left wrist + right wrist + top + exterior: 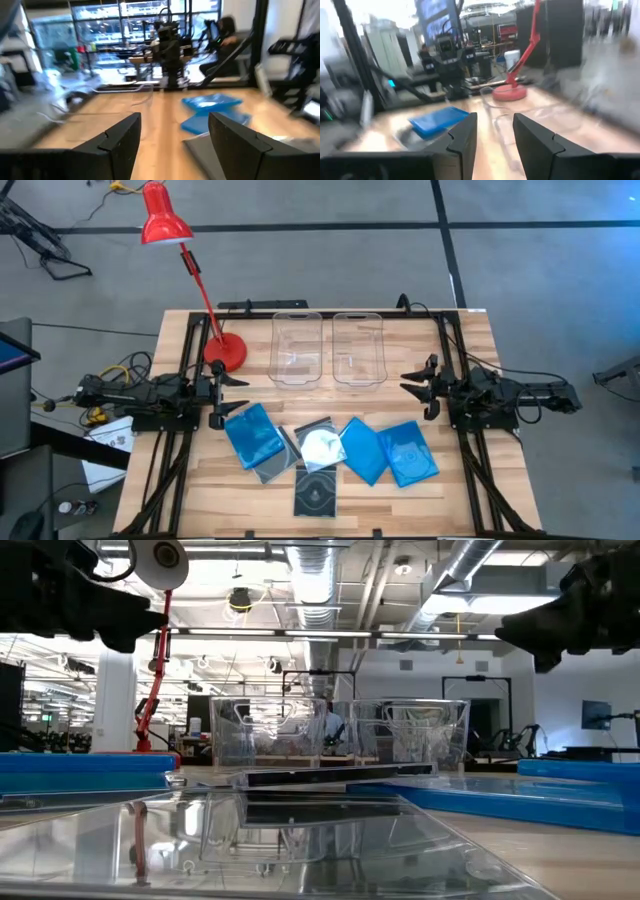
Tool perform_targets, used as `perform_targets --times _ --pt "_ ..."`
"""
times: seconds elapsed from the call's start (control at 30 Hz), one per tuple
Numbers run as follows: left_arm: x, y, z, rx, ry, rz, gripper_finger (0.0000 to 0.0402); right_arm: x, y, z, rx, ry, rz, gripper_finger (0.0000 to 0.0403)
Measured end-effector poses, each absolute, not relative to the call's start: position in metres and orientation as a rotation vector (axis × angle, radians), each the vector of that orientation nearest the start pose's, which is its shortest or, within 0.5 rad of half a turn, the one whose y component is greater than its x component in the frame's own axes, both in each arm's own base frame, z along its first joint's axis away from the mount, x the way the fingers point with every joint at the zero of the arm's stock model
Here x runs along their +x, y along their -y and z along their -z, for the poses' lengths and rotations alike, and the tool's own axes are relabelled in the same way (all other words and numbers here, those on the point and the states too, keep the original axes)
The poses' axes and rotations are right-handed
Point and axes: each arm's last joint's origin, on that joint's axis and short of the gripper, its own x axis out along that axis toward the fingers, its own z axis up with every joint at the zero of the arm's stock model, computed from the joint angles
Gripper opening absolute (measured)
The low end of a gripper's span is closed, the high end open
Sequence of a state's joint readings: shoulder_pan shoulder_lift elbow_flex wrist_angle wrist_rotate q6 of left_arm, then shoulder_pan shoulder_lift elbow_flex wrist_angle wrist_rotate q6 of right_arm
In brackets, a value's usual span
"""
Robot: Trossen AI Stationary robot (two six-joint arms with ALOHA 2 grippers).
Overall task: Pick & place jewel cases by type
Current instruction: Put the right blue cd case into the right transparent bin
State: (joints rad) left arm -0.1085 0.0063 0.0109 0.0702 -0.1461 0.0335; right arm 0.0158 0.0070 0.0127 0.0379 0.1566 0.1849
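Observation:
Several jewel cases lie flat in a loose row on the near half of the wooden table. From left to right there is a blue one, a grey one partly under it, a clear one showing a disc, a dark one nearest the front edge, and two more blue ones. My left gripper waits at the table's left side, level and open, with nothing between its fingers. At the right side my right gripper is also level, with a narrower open gap and nothing in it.
Two clear rectangular bins stand side by side at the far middle of the table. A red desk lamp has its base at the far left, beside the left bin. Bare wood lies between the bins and the cases.

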Motion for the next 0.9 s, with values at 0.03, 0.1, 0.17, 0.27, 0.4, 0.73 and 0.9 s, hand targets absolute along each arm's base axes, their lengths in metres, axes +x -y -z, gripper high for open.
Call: perform_targets --times 0.03,0.1,0.17,0.27,0.4,0.73,0.9 --pt "0.097 0.007 -0.174 -0.019 0.081 -0.023 0.0226 0.097 0.003 -0.171 0.26 0.062 0.135 0.0121" --pt "0.096 0.007 -0.177 -0.088 0.11 -0.011 0.0226 0.097 0.003 -0.172 0.377 0.081 0.136 0.0121" --pt "0.096 0.007 -0.18 -0.143 0.146 -0.006 0.0226 0.097 0.004 -0.175 0.436 0.113 0.136 0.0121" --pt "0.095 0.007 -0.187 -0.222 0.21 0.015 0.0226 0.096 0.004 -0.179 0.492 0.165 0.114 0.0121" --pt "0.094 0.008 -0.188 -0.338 0.221 0.081 0.0226 0.096 0.003 -0.181 0.472 0.177 0.102 0.0121" --pt "0.095 0.002 -0.183 -0.325 0.196 -0.173 0.0226 0.099 0.0 -0.179 0.313 0.13 0.059 0.0121" --pt "0.095 0.002 -0.181 -0.306 0.179 -0.173 0.0226 0.102 0.002 -0.175 0.292 0.09 0.09 0.0121"
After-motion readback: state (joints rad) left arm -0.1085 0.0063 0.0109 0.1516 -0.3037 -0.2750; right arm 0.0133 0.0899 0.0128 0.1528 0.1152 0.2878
